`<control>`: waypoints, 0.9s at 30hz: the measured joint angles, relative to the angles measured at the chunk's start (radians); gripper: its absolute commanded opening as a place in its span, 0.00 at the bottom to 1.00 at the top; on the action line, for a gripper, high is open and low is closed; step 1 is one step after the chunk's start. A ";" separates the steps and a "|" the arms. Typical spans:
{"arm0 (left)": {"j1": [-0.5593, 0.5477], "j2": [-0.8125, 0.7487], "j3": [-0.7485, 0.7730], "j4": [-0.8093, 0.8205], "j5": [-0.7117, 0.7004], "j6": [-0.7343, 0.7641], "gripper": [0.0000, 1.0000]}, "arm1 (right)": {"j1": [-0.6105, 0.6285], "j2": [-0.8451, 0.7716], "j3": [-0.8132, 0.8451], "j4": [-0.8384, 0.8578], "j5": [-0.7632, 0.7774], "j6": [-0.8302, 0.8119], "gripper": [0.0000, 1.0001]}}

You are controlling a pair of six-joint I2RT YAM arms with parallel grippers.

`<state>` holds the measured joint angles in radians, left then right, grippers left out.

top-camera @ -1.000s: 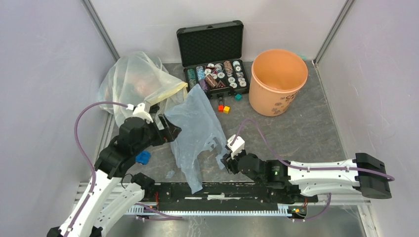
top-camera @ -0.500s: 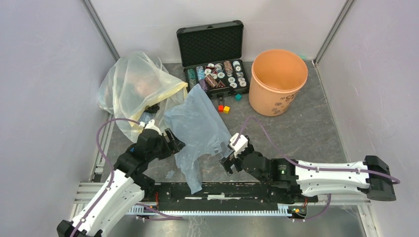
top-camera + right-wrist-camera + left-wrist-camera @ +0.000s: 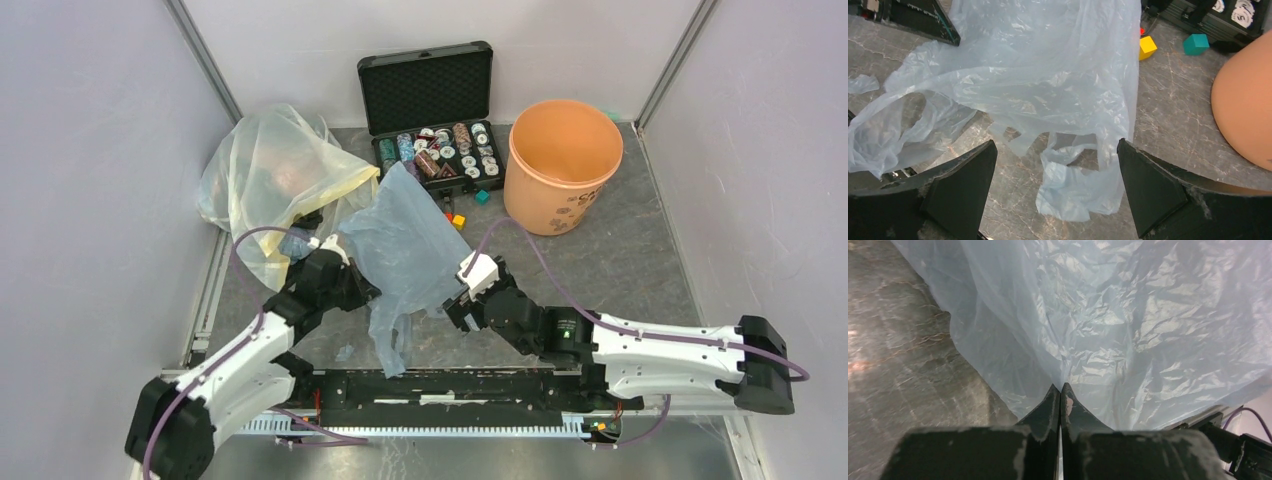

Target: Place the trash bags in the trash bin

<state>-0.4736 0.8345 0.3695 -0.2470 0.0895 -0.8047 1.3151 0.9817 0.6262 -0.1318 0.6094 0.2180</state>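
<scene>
bag: pale blue bag [image 3: 405,240] is spread crumpled on the table [image 3: 620,270], outside the orange bucket [image 3: 550,205]. It sits to the bucket's left and nearer the arm bases, well apart from it.
bag far corner: points toward the black case [image 3: 425,90], which stands just left of the bucket.
bag near end: in the right wrist view the torn handle loops of the bag [image 3: 1048,75] lie flat on the table, on the side away from the bucket [image 3: 1243,110].
left gripper: left gripper [image 3: 365,292] is at the bag edge farthest from the bucket. In the left wrist view the left gripper [image 3: 1060,387] has its fingers pressed together, and the bag [image 3: 1128,315] creases converge right at the tips, so it is pinching the film.
right gripper: right gripper [image 3: 452,305] is at the bag edge facing the bucket, well short of the bucket. In its own view the right gripper [image 3: 1057,142] has its jaws spread wide over the handle loops, holding nothing.
bucket: upright, mouth up, inside looks bare from the top view.
clutter: yellow cube [image 3: 1147,47] and teal cube [image 3: 1195,44] sit between bag and bucket. The big yellowish bag [image 3: 265,170] is on the far side of the blue bag from the bucket.
</scene>
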 measured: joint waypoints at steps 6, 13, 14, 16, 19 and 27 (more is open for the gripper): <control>-0.087 0.246 0.056 0.126 0.084 0.066 0.02 | -0.029 -0.089 0.000 -0.051 -0.002 0.005 0.98; -0.314 0.317 0.201 0.095 0.095 0.135 0.02 | -0.061 -0.159 0.027 -0.156 0.034 0.036 0.98; -0.329 0.315 0.214 0.084 0.097 0.142 0.02 | -0.066 -0.171 0.029 -0.167 0.043 0.043 0.98; -0.371 0.300 0.237 0.042 0.104 0.166 0.02 | -0.074 -0.192 0.029 -0.192 0.057 0.051 0.98; -0.414 0.244 0.240 -0.031 0.124 0.181 0.02 | -0.086 -0.216 0.028 -0.214 0.077 0.066 0.98; -0.428 0.081 0.200 -0.113 0.148 0.183 0.02 | -0.158 -0.173 0.034 -0.226 0.051 0.084 0.92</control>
<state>-0.9012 0.9157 0.5697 -0.3595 0.2375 -0.6212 1.1576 0.8085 0.6598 -0.3576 0.6601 0.3016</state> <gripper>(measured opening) 0.032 0.936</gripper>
